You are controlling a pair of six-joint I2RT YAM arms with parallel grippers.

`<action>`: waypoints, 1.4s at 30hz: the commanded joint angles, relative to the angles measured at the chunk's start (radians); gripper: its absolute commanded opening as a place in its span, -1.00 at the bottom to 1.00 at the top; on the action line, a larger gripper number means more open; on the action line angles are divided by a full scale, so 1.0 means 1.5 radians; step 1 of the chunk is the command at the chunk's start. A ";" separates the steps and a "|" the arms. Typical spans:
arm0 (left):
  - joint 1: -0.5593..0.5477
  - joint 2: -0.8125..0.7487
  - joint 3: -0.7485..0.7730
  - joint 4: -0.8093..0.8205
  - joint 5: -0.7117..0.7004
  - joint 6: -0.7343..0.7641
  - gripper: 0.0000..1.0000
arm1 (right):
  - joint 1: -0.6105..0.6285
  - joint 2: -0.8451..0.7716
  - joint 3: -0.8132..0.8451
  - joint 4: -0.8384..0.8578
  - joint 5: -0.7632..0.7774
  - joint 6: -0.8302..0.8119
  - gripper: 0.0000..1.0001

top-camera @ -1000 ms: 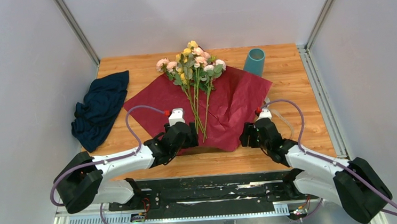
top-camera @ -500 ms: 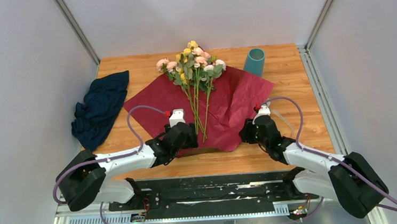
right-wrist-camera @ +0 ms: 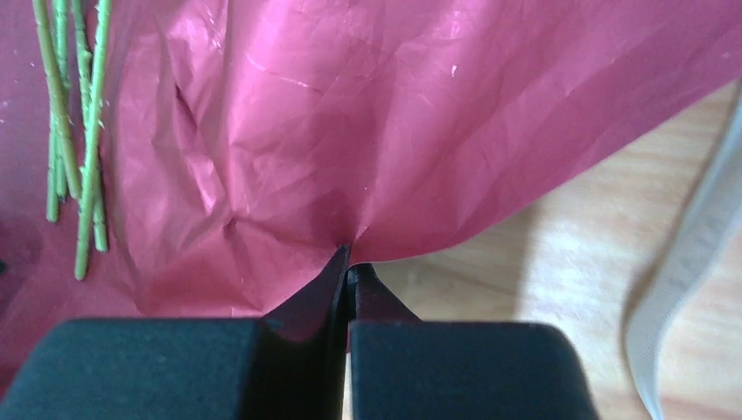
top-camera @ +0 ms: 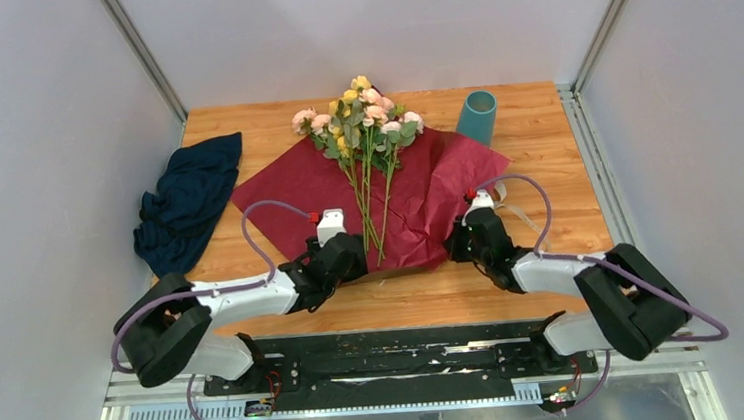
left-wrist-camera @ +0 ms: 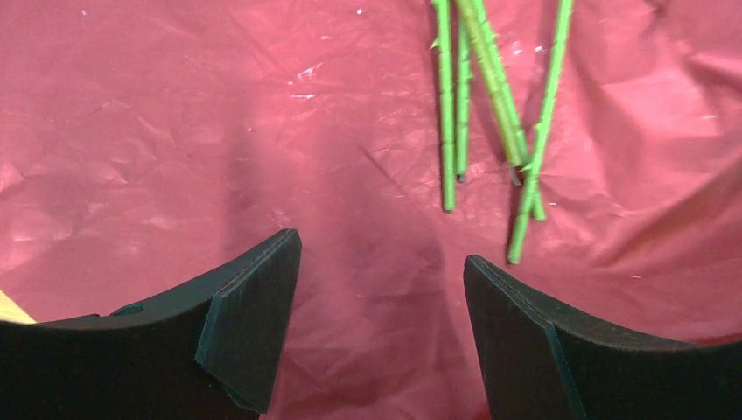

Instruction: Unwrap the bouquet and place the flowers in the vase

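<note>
The bouquet lies unwrapped: the flowers (top-camera: 360, 111), pink and yellow roses on long green stems (left-wrist-camera: 448, 105), rest on the spread maroon wrapping paper (top-camera: 286, 192). The teal vase (top-camera: 478, 114) stands upright at the back right, beside the paper. My left gripper (top-camera: 347, 257) (left-wrist-camera: 381, 249) hangs open just over the paper (left-wrist-camera: 175, 131), near the stem ends, with nothing between its fingers. My right gripper (top-camera: 456, 243) (right-wrist-camera: 348, 258) is shut on the paper's near right edge (right-wrist-camera: 394, 114), which puckers and lifts at the pinch. The stems (right-wrist-camera: 87, 131) lie to its left.
A dark navy cloth (top-camera: 187, 199) is bunched at the table's left edge. A beige ribbon (right-wrist-camera: 691, 254) lies loose on the wooden table (top-camera: 554, 155) just right of my right gripper. Grey walls close in the sides and back.
My right gripper moved forward and left to the paper's edge and closed on it; the paper's right side has drawn inward and lifted. The left gripper stayed open and barely moved.
</note>
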 commanded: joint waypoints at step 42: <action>0.165 0.113 0.033 0.034 0.025 0.019 0.53 | 0.019 0.198 0.164 0.031 -0.123 0.025 -1.00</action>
